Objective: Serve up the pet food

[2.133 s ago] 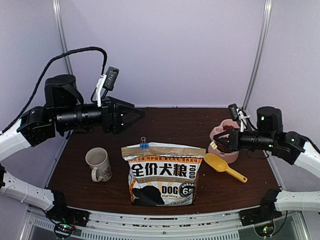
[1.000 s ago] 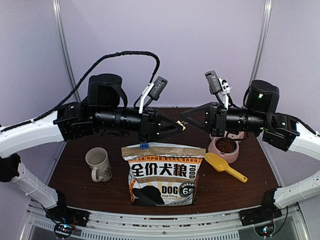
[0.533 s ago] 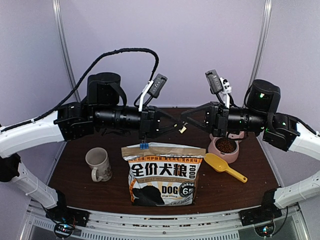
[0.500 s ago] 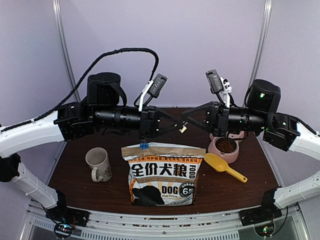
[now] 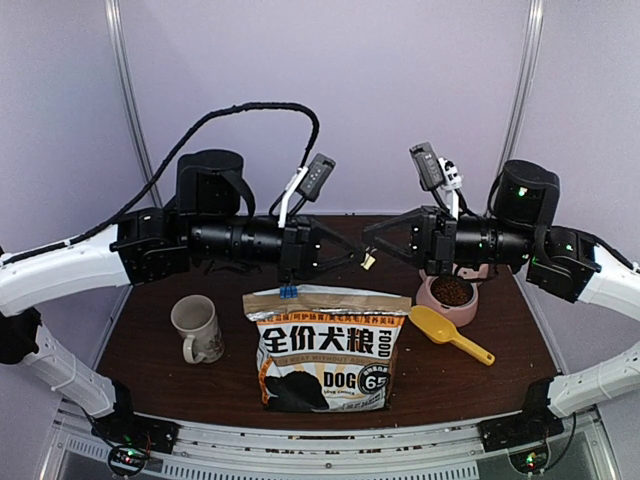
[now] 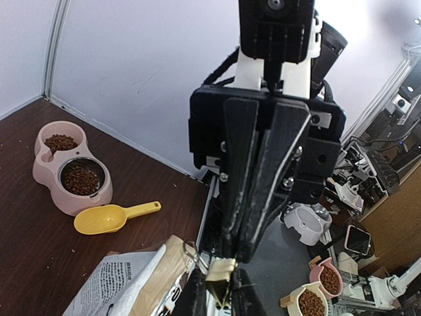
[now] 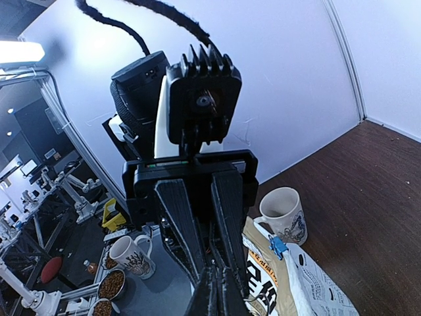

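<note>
Far left on the brown table [image 5: 150, 312] there's a white mug [image 5: 197, 328], upright, handle facing the front. Next over, front and centre, the white DOG FOOD bag [image 5: 325, 352] stands up with a little blue clip [image 5: 288, 291] on its top edge.

Both arms are stretched out level above the bag, pointing nose to nose. The left gripper [image 5: 355, 256] and the right gripper [image 5: 369, 244] meet just above the bag's top right corner, and a small pale-yellow piece [image 6: 220, 273] sits right where they meet. From the left wrist view, the left's fingers are clamped on the bottom of that piece, and the right's fingers are pressed tight together with their tips on its top, so both seem to be pinching it. No idea what the piece actually is, it's too small to tell.

The pet food [image 5: 453, 291] is in the pink double bowl [image 5: 440, 306], back right of the bag. The left wrist view shows kibble in both cups. A yellow scoop [image 5: 450, 336] lies just in front of the bowl, handle pointing front-right, with nothing in it that I can see.
</note>
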Controlling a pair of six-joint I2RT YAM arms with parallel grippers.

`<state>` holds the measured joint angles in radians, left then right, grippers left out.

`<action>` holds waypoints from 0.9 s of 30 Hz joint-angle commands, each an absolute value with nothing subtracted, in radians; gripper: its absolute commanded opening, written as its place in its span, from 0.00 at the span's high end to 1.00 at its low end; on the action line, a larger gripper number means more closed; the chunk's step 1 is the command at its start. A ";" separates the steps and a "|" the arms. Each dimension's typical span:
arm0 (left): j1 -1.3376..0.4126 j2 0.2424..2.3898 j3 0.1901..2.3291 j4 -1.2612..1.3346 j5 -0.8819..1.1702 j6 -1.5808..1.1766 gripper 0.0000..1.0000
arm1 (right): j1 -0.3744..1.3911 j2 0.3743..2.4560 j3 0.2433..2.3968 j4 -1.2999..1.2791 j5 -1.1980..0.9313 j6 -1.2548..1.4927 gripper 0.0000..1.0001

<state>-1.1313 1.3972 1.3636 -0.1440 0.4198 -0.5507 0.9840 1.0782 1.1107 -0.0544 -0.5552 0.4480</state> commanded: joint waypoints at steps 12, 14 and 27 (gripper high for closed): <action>-1.137 1.361 1.339 -0.110 0.393 -0.534 1.00 | 0.973 1.039 1.138 -0.104 -0.504 0.415 0.55; -1.137 1.361 1.338 -0.110 0.396 -0.531 1.00 | 0.969 1.032 1.135 -0.104 -0.505 0.418 0.51; -1.136 1.351 1.345 -0.140 0.470 -0.473 1.00 | 0.897 1.060 1.153 -0.154 -0.779 0.448 0.23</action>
<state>-1.1336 1.3800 1.3464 -0.1532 0.4240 -0.5117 0.9009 1.0393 1.1149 -0.1318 -0.6392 0.4355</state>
